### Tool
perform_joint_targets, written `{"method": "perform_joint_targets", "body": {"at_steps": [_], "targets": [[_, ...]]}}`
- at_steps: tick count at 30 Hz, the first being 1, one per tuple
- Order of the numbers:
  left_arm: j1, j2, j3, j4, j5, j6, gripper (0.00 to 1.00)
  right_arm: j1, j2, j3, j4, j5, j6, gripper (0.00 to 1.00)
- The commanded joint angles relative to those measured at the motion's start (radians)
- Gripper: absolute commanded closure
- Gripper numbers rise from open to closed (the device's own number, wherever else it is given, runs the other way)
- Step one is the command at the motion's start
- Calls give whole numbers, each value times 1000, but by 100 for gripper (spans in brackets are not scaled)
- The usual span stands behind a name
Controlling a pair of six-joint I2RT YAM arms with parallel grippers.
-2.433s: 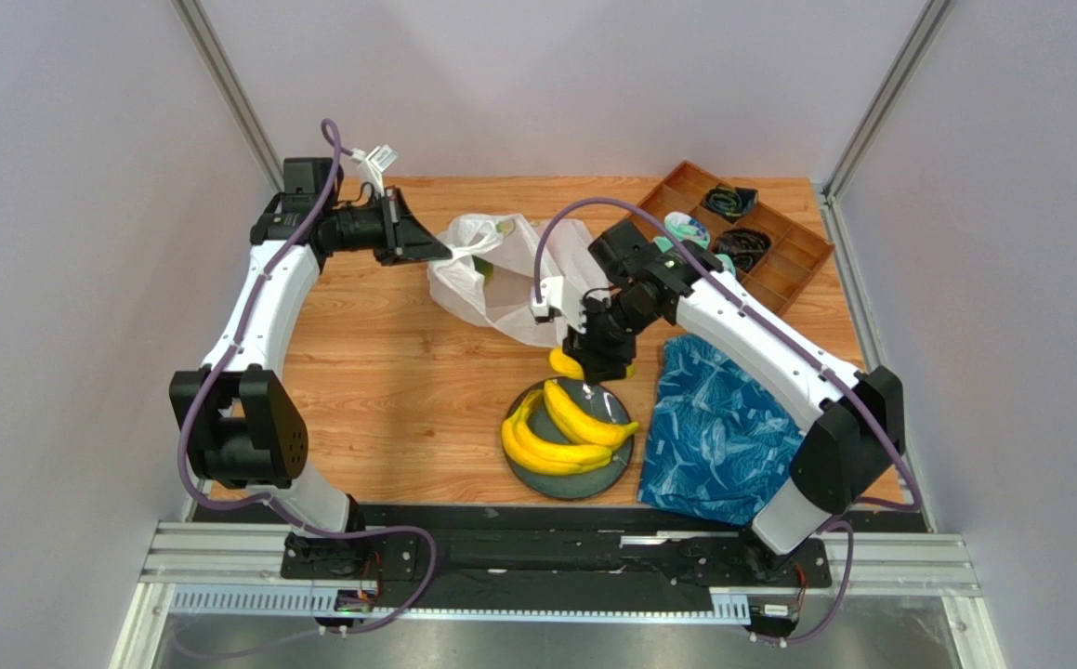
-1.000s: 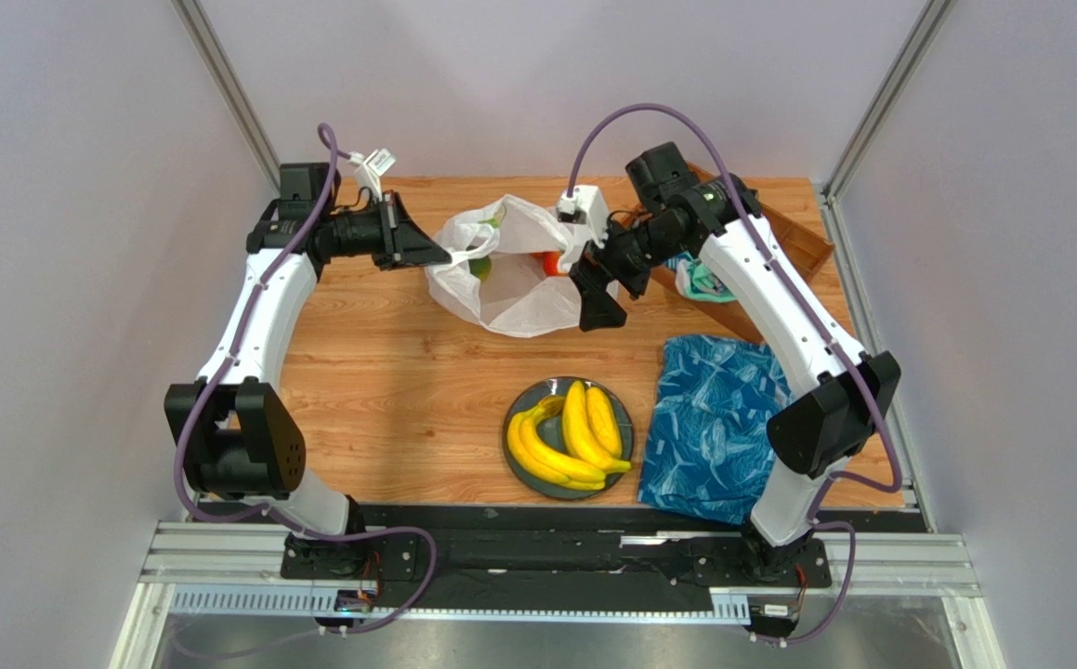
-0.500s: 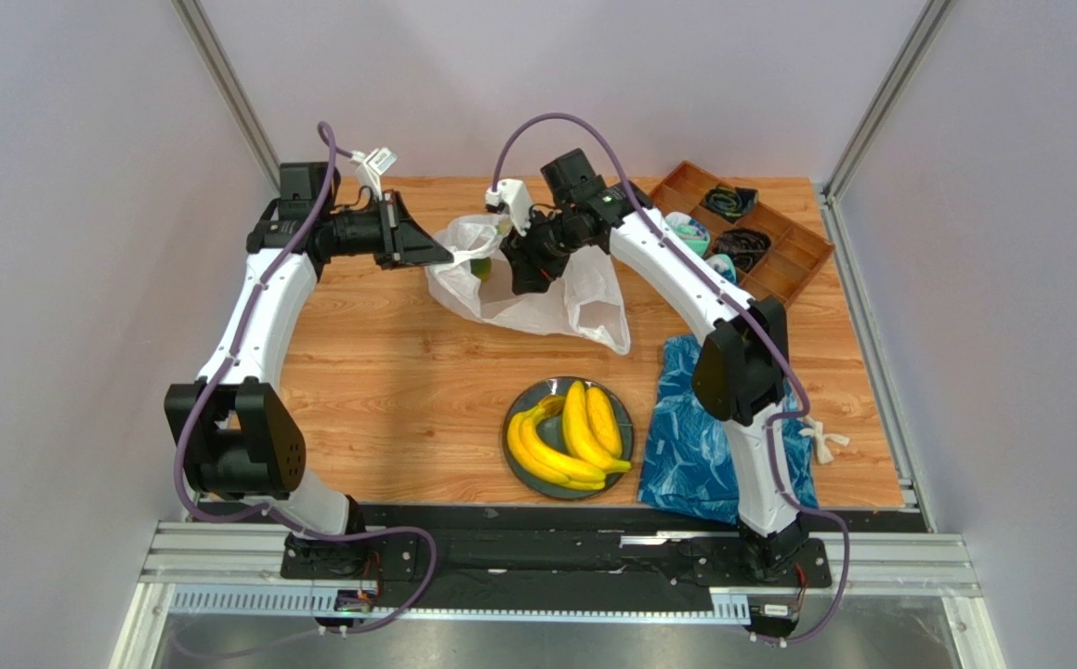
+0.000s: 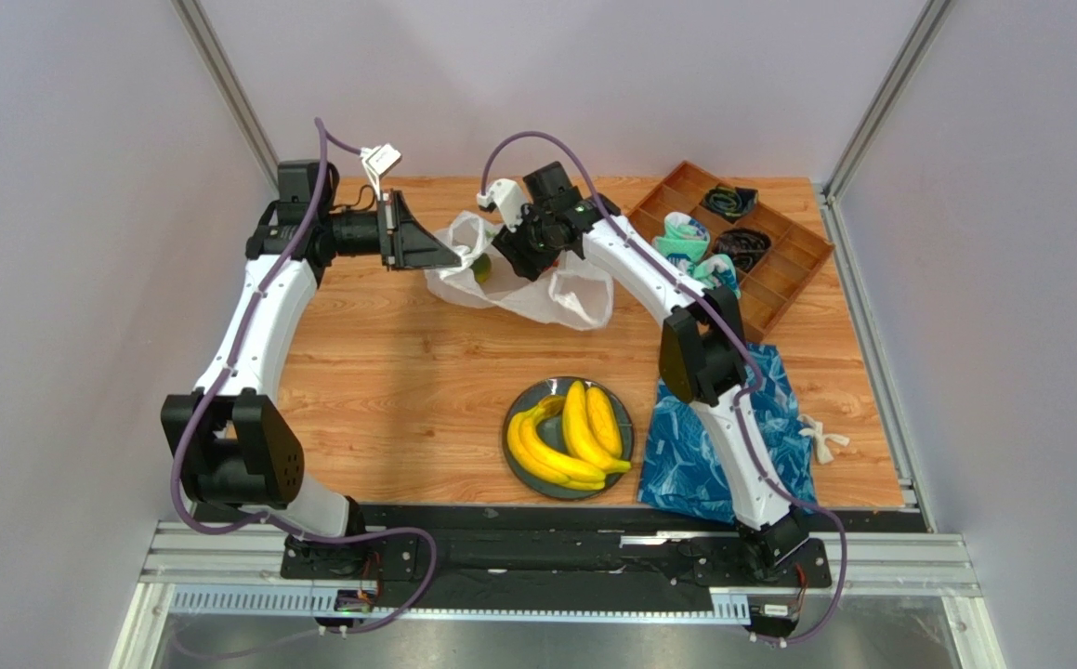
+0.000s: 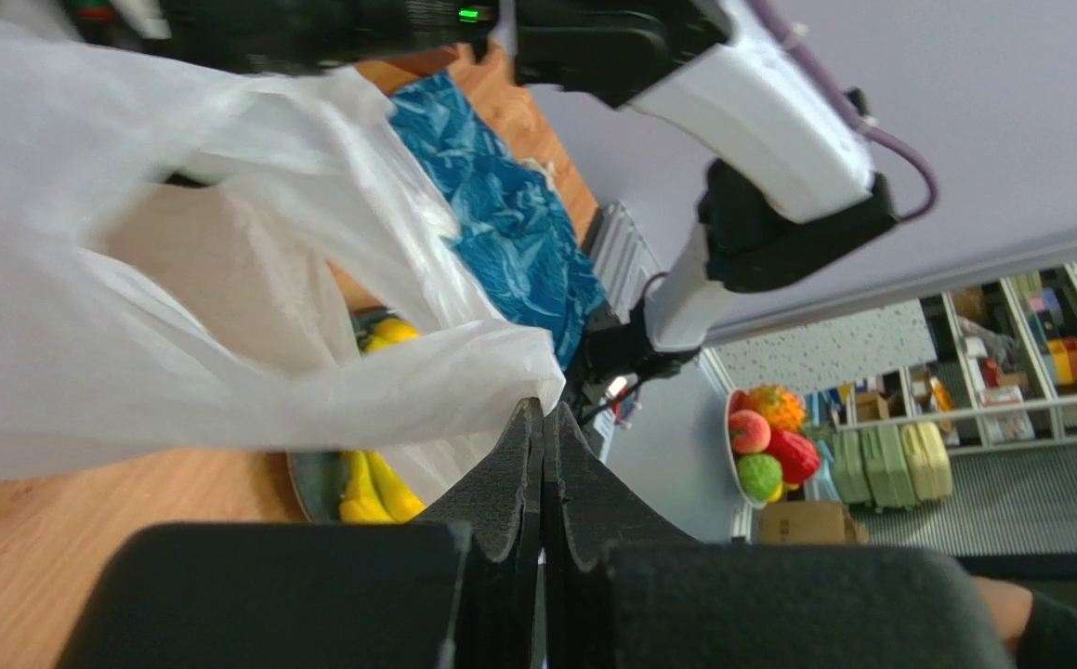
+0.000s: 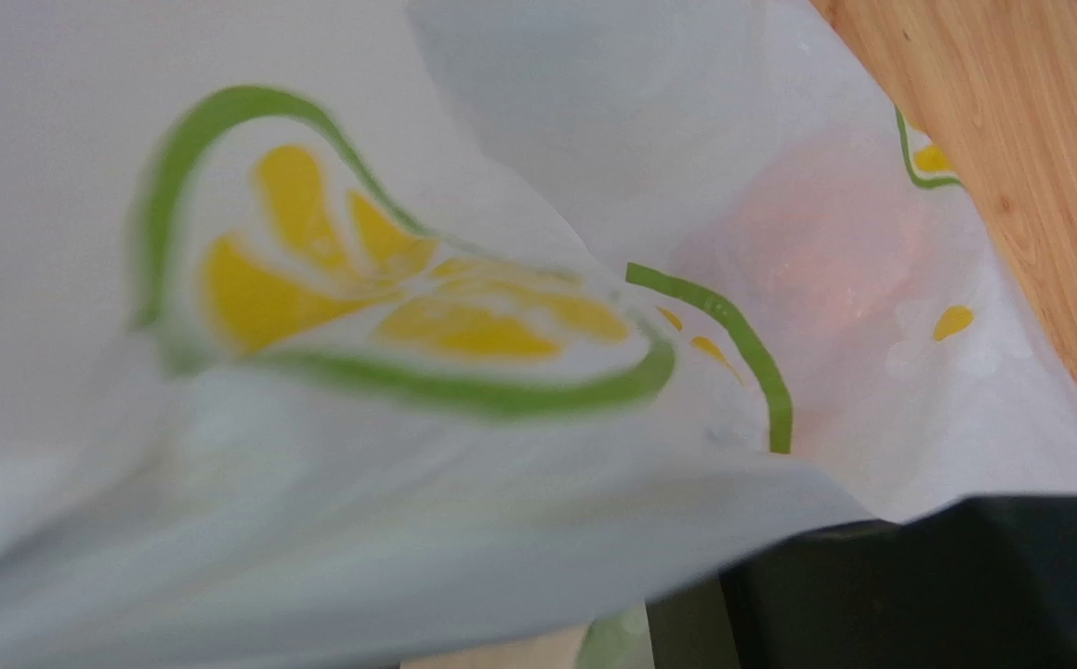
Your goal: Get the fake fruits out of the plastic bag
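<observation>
Wood-grain tabletop (image 4: 404, 377) supports the plastic bag (image 4: 572, 296), which is thin, white, translucent and crumpled. Left gripper (image 4: 446, 258), arm stretched forward, is pinched together on the bag rim. Right gripper (image 4: 509, 262), arm bent sharply, sits in the bag mouth; its jaws are half open. One reddish fruit (image 6: 809, 265) shows through film ahead of it. Two glossy banana bunches (image 4: 568, 435) lie on one plate (image 4: 547, 484), well apart from both grippers.

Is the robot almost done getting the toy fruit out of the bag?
Partway. Done: the yellow bananas lie on the dark plate. In hand: the left pincer pinches the plastic bag, and the right pincer is at its mouth; I can't see if it holds anything. Left: a reddish fruit shows through the plastic, and a green piece sits at the opening.
</observation>
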Motion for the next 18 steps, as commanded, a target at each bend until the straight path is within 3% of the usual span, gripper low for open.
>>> {"method": "perform_joint_targets", "body": {"at_steps": [1,5,6,8,13,18], "targets": [[-19,-73,-4,51,140,-15,100,-4,74,112,85,176,6,41],[-22,-83,-27,58,150,-15,100,-10,74,69,188,368,-13,29],[-22,-85,-33,57,141,-15,100,-17,70,55,203,417,-14,19],[-22,-91,-56,60,131,-7,100,-37,70,53,222,441,-2,10],[-24,-85,-80,57,117,5,100,-63,60,23,164,338,5,1],[-33,-73,-87,54,117,3,100,-50,86,39,127,211,39,0]]}}
